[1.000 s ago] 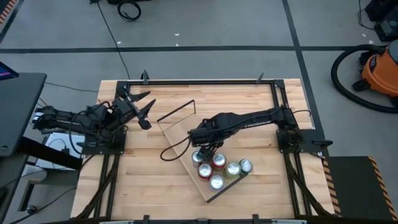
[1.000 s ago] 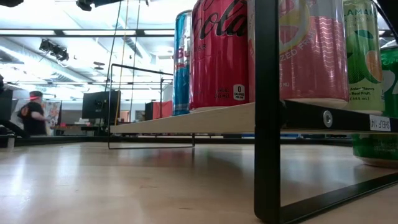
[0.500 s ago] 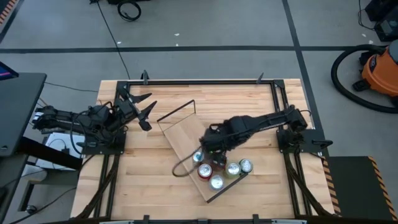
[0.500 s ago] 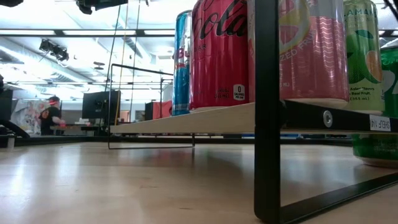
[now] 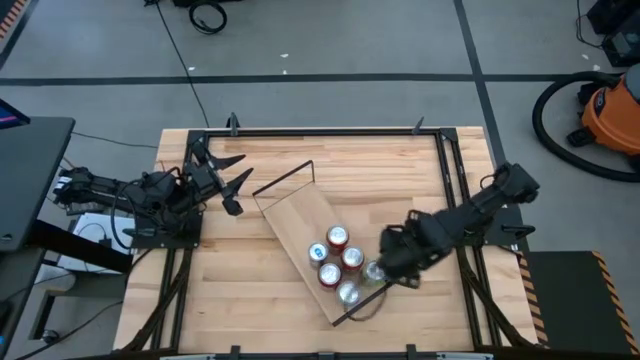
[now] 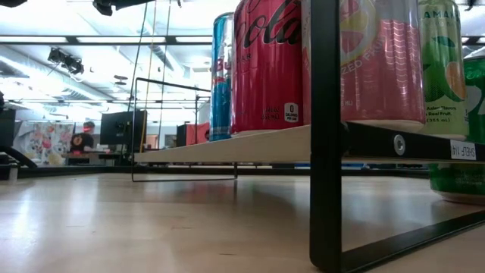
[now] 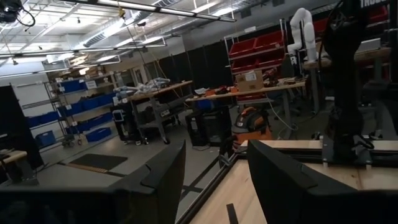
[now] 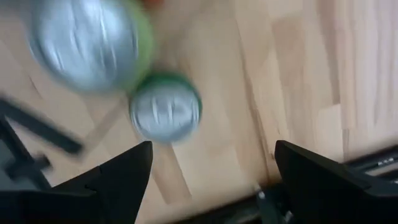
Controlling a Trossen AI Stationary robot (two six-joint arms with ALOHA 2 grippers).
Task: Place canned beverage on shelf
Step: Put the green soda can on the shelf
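A: Where's the right gripper (image 5: 392,262)?

B: I see it near the right end of the shelf (image 5: 292,218), well above the table (image 5: 230,290), beside the cans. In the right wrist view its 2 fingers (image 8: 118,177) stand well apart with nothing between them, and a green can (image 8: 165,111) stands on bare table wood ahead of them.

A: So that can is off the shelf?

B: Yes, in the low view it sits on the tabletop behind the shelf's right end (only partly visible there). On the board I count 5 cans from above: a red can (image 5: 338,237), a blue can (image 5: 318,253), 2 more red ones and a silver-topped one. A further green can (image 5: 373,271) is at the board's right edge, just beside the gripper; I cannot tell whether it is on the board.

A: And the left gripper (image 5: 228,180)?

B: It is parked at the table's left side, well apart from the shelf, fingers spread open, holding nothing.
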